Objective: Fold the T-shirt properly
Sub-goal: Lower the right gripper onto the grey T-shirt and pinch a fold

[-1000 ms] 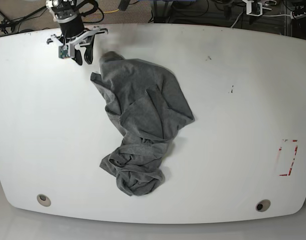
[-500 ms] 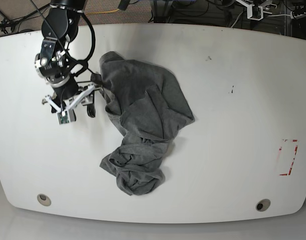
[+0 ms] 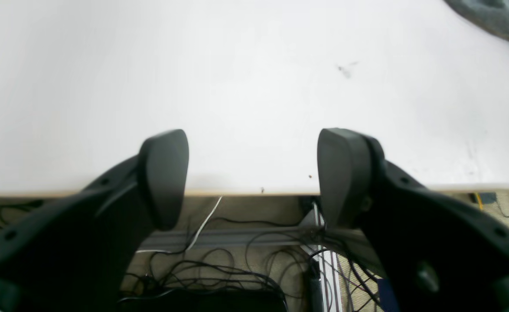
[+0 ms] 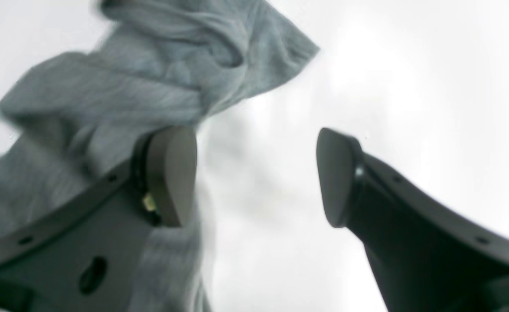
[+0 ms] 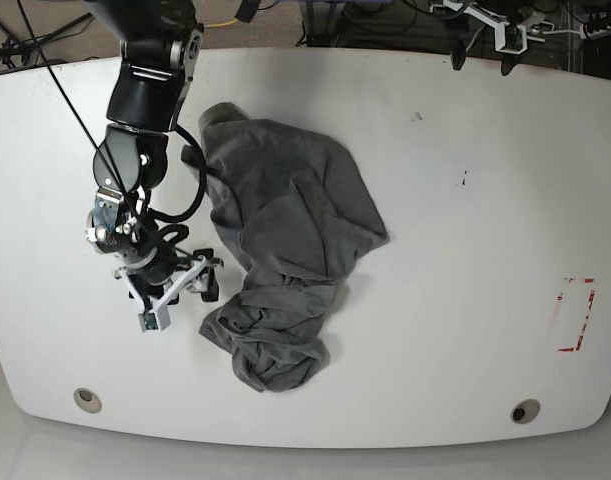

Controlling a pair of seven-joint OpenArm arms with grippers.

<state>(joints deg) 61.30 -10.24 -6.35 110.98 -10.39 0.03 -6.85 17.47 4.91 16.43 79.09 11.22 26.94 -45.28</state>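
Note:
The grey T-shirt [image 5: 295, 215] lies crumpled in the middle of the white table [image 5: 465, 250], with a bunched lump [image 5: 270, 345] at its near end. My right gripper [image 5: 190, 287] hangs low at the shirt's left side, just beside that lump, open. In the right wrist view its fingers [image 4: 172, 173] stand wide apart; the left one is over the T-shirt [image 4: 107, 108], and only bare table shows between them. My left gripper [image 5: 480, 60] is open above the table's far edge, away from the shirt. In its own view a corner of the T-shirt [image 3: 497, 17] shows far off.
A red-marked rectangle [image 5: 575, 315] sits near the table's right edge. Two round holes [image 5: 85, 400] [image 5: 525, 410] lie near the front edge. Cables [image 3: 220, 268] hang below the far edge, and small dark marks [image 5: 463, 180] dot the tabletop.
My right arm has swept from the far left corner down along the shirt's left side to its near lump, its jaws spreading wider. The left gripper has come slightly further into the base view.

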